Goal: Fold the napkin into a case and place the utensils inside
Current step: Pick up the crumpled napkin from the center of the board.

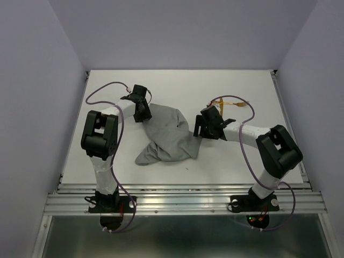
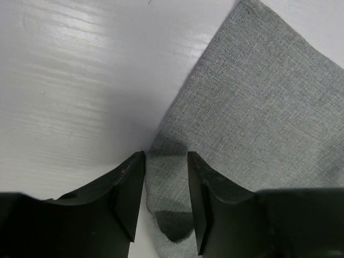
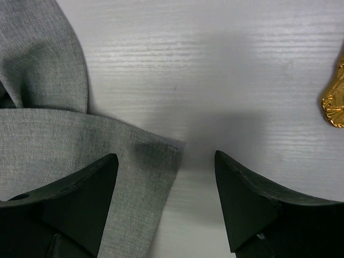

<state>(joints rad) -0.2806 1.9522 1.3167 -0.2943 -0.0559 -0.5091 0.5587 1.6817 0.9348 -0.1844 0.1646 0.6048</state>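
Note:
The grey napkin [image 1: 169, 137] lies rumpled and partly folded over itself in the middle of the table. My left gripper [image 1: 144, 114] is down at its far left corner. In the left wrist view that gripper [image 2: 166, 158] has its jaws narrowed but apart, and a corner of the napkin [image 2: 258, 107] lies flat between them. My right gripper [image 1: 200, 130] stands open at the napkin's right side. Its jaws [image 3: 165, 156] straddle a folded napkin corner [image 3: 54, 134] beside the left finger. The golden utensils [image 1: 232, 103] lie behind the right gripper, one tip [image 3: 334, 102] showing.
The white table [image 1: 242, 86] is enclosed by pale walls at the back and both sides. A metal rail [image 1: 183, 188] runs along its near edge by the arm bases. Purple cables loop over both arms.

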